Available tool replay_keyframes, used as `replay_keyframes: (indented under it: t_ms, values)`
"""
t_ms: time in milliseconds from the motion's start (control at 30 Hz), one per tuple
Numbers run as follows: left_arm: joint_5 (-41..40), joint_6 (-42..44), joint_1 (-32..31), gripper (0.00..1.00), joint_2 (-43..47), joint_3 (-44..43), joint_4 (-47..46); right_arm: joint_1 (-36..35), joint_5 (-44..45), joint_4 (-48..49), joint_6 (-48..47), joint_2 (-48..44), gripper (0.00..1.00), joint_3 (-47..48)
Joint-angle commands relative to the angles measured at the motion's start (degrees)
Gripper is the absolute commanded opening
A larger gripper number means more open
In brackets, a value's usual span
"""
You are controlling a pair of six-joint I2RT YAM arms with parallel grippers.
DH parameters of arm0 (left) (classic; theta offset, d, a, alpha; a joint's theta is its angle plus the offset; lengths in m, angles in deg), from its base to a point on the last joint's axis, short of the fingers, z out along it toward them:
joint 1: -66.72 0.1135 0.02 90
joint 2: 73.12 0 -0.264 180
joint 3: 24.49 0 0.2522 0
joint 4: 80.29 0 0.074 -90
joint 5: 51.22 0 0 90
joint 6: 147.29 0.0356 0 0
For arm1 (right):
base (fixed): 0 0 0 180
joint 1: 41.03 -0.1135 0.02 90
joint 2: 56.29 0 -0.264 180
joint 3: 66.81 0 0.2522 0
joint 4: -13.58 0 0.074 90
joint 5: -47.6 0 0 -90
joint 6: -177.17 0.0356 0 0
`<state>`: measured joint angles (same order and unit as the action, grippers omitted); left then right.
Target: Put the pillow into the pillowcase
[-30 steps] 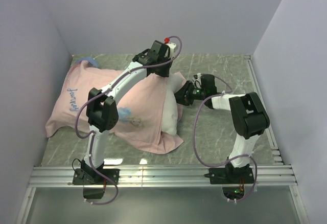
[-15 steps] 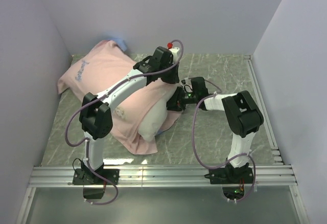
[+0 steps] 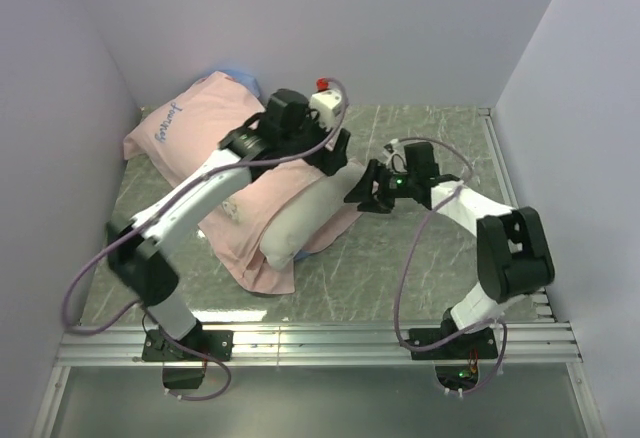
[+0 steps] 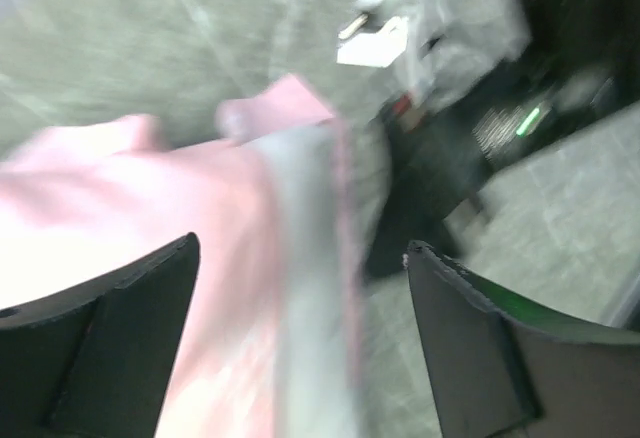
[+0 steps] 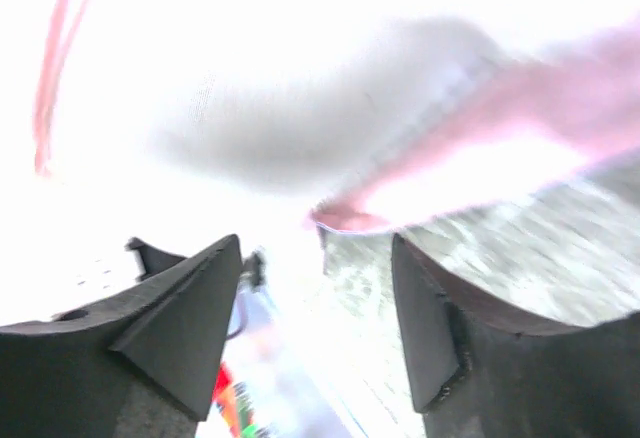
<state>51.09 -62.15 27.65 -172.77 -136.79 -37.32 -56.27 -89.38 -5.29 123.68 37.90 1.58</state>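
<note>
The pale pink pillowcase (image 3: pixel 195 133) lies bunched from the back left corner toward the table's middle. The white pillow (image 3: pixel 305 218) sticks out of its near right end. My left gripper (image 3: pixel 335 158) hovers over that open end, jaws wide apart with nothing pinched. The left wrist view is blurred: under the left gripper (image 4: pixel 302 248) run pink pillowcase (image 4: pixel 150 208) and a pale strip of pillow (image 4: pixel 305 288). My right gripper (image 3: pixel 358 193) is open just right of the pillow's end. The blurred right wrist view has the right gripper (image 5: pixel 316 243) facing white pillow (image 5: pixel 300 128) and a pink pillowcase edge (image 5: pixel 520 108).
Pale walls close in the table on the left, back and right. A grey marble tabletop (image 3: pixel 430 258) shows right of the bedding. An aluminium rail (image 3: pixel 320 338) with both arm bases runs along the near edge. A bit of blue cloth (image 3: pixel 228 66) peeks out at the back.
The left gripper has opened and let go of the pillowcase. The bedding bunched up toward the back left. The right gripper pulled back to the right and opened wider.
</note>
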Motion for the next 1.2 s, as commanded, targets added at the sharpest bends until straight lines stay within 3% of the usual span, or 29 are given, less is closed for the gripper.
replay_keyframes:
  t_ms: [0,100,267,400,500,567,600,733,833,933,967,1033,1167]
  values:
    - [-7.3,16.9,-2.0,0.92,11.7,8.0,1.1,1.8,7.8,-9.9,-8.6,-5.8,0.71,-2.5]
    - [-16.0,20.3,-7.2,0.94,14.0,14.9,3.2,2.0,13.0,-10.1,-7.5,-4.6,0.75,-2.6]
    - [-30.5,24.0,-15.8,0.98,16.1,28.0,-6.3,3.2,14.8,-9.9,-3.7,3.4,0.76,0.2]
    - [-40.5,27.4,-18.1,0.99,12.0,32.9,-14.8,3.6,13.9,-2.9,2.2,8.4,0.76,0.1]
    - [-43.6,26.8,-17.5,0.96,7.7,33.7,-17.1,3.1,15.0,-1.4,5.1,11.6,0.76,1.9]
    - [-39.9,25.0,-15.6,0.75,7.4,32.5,-16.6,3.1,17.4,-2.3,5.7,12.9,0.73,2.8]
    - [-38.6,23.8,-15.1,0.55,7.7,31.8,-15.3,3.1,18.6,-3.4,5.7,13.7,0.72,3.2]
    - [-29.8,21.2,-13.2,0.21,10.3,28.3,-13.1,3.2,24.2,-5.2,5.5,14.2,0.63,1.7]
    - [-26.1,18.7,-11.4,0.12,10.6,24.7,-9.6,3.1,26.6,-4.8,5.9,16.2,0.54,1.4]
    - [-22.7,17.1,-10.0,0.11,10.6,23.0,-8.0,3.2,29.0,-5.2,4.8,19.7,0.32,4.1]
    - [-22.0,16.7,-9.3,0.11,10.7,22.9,-7.8,2.9,29.1,-6.0,3.9,20.3,0.15,4.9]
    - [-20.5,15.9,-8.7,0.10,10.5,22.5,-7.5,2.9,27.2,-5.6,2.0,20.6,0.00,5.6]
    - [-14.4,12.3,-4.2,0.09,9.3,19.1,-5.0,5.3,29.8,-7.3,-4.6,12.0,0.00,3.0]
